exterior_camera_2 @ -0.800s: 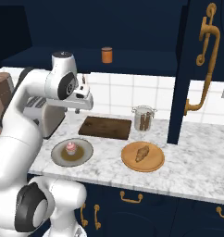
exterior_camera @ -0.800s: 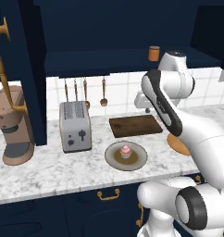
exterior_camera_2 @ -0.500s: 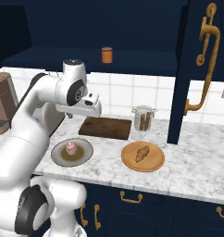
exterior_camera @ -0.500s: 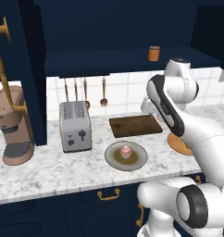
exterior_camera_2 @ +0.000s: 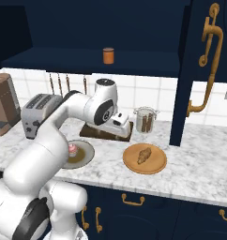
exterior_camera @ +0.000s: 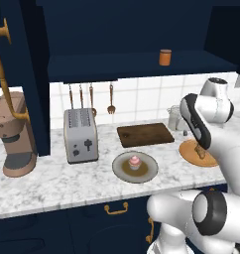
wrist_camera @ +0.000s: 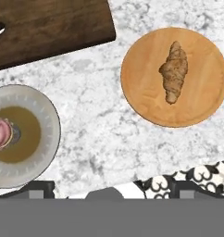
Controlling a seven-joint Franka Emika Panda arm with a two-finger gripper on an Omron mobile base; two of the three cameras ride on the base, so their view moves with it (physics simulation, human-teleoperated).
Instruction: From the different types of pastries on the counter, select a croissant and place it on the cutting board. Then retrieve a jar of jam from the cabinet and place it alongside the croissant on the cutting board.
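The golden-brown croissant (wrist_camera: pixel 174 71) lies on a round tan plate (wrist_camera: pixel 137 88), to the right of the dark cutting board (wrist_camera: pixel 49 28). My gripper (wrist_camera: pixel 111 190) hangs open above the marbled counter (wrist_camera: pixel 100 134), between the cupcake's plate and the croissant's plate, with nothing between its fingertips (wrist_camera: pixel 37 187). From the right base, the gripper (exterior_camera_2: pixel 122 124) sits over the board's right end, left of the croissant (exterior_camera_2: pixel 144 155). The orange jar of jam (exterior_camera_2: pixel 108 55) stands on the navy cabinet's shelf (exterior_camera_2: pixel 64 61). The cutting board (exterior_camera: pixel 144 135) is bare.
A pink cupcake (exterior_camera: pixel 135 161) sits on a grey plate (exterior_camera: pixel 123 171) in front of the board. A clear glass jar (exterior_camera_2: pixel 145 120) stands behind the tan plate (exterior_camera_2: pixel 157 165). A toaster (exterior_camera: pixel 81 135) and a coffee machine (exterior_camera: pixel 13 139) are at the left. Utensils (exterior_camera: pixel 91 96) hang on the tiled wall.
The arm has swung to the right, carrying the hand from over the cutting board toward the croissant's plate. The jaws stay open. Nothing on the counter has moved.
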